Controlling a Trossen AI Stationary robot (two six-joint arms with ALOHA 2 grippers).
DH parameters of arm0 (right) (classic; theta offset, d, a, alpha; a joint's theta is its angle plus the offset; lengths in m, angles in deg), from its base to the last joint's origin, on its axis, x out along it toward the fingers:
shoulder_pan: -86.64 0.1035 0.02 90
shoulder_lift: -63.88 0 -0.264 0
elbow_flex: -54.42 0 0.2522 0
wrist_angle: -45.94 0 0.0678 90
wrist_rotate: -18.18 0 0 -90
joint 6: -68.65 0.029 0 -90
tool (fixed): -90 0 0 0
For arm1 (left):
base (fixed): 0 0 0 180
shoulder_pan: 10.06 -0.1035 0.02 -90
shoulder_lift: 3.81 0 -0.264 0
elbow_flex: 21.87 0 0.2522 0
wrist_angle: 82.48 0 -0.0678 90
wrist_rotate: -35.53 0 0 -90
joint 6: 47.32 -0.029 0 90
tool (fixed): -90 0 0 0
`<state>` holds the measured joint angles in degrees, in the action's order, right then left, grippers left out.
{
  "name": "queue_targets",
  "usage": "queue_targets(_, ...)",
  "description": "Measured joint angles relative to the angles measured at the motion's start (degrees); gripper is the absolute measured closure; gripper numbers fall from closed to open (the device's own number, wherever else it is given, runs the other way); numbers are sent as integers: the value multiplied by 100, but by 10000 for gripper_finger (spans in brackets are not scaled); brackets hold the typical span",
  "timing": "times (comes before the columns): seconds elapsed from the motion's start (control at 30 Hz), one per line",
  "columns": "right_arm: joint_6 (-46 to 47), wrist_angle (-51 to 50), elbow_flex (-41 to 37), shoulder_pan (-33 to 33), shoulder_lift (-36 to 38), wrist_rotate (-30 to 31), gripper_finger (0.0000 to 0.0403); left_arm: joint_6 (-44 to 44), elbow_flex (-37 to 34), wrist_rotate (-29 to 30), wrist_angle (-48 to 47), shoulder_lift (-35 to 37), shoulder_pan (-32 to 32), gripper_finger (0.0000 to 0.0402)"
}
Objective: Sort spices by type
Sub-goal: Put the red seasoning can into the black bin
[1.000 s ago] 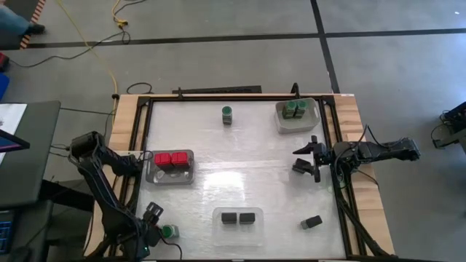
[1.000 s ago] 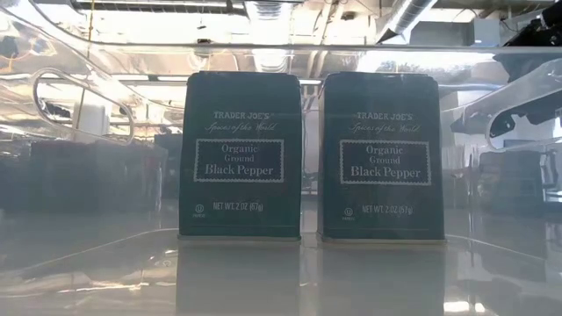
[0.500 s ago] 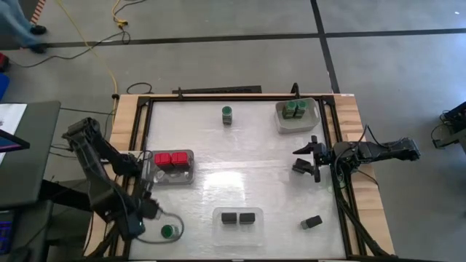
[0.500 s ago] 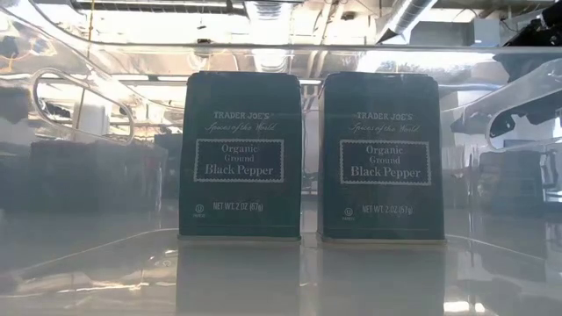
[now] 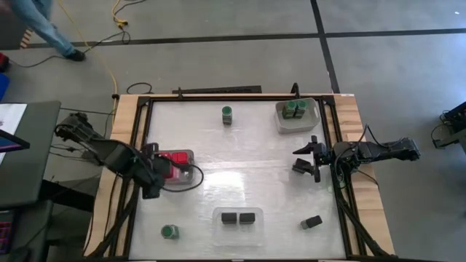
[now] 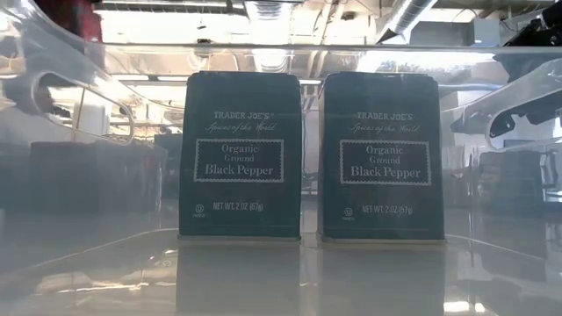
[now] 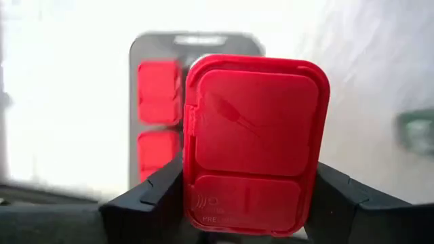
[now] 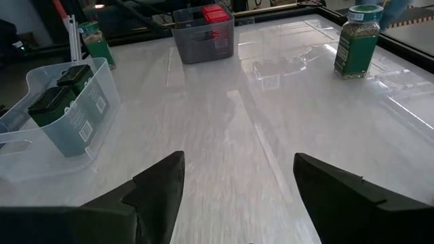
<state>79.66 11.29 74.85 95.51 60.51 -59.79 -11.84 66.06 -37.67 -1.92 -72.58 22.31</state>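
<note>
The left hand (image 7: 247,203) is clamped on a red spice container (image 7: 252,144), a blocky flat-lidded one whose long axis runs away from the fingers, lid face toward the wrist camera; small embossed lettering near its lower edge is too blurred to read. In the high view this hand (image 5: 155,177) hangs over the left side of the table, at the grey tray (image 5: 188,155) that holds more red containers (image 5: 177,157).

Nearest the front edge lies a lone green-lidded jar (image 5: 169,231), upright, lid facing up. Just right of it a clear tray (image 5: 217,215) holds two black boxes (image 5: 238,217) side by side; in the low view they stand upright with their labels facing the camera, each reading "Trader Joe's, Spices of the World, Organic Ground Black Pepper, Net Wt. 2 oz (57g)" (image 6: 240,158). A third black box (image 5: 313,221) lies askew near the front right corner.

The right hand (image 5: 304,159) waits at the right edge of the table with its fingers spread and nothing between them.

Farther back, one green-lidded jar (image 5: 227,114) stands alone, and a grey tray (image 5: 280,120) at the far right corner holds two more green-lidded jars (image 5: 295,108).

The table (image 5: 240,182) is glossy white with a dark frame and wooden side rails. Beyond it is grey concrete floor (image 5: 218,65) with dark seams, a yellow cable (image 5: 98,51), and a person's leg (image 5: 47,25) at the far left.
</note>
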Motion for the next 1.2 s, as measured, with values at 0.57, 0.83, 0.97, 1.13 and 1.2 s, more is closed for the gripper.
queue_targets(0.57, 1, 0, 0, 0, 2, 0, 101, -681, -2156, -406, 1494, 834, -767, 189)
queue_targets(0.83, 0, 0, 0, 0, 0, 0, 101, -997, -2614, -606, 2230, 837, -1125, 189)
queue_targets(0.97, 1, 0, 0, 0, 0, 0, 101, -1135, -2826, -608, 2346, 837, -1273, 189)
queue_targets(1.13, 0, 0, 0, 0, 1, 0, 101, -1274, -3066, -782, 2812, 837, -1482, 189)
queue_targets(1.2, 0, 0, 0, 0, 2, 0, 101, -1271, -3156, -806, 2967, 834, -1529, 189)
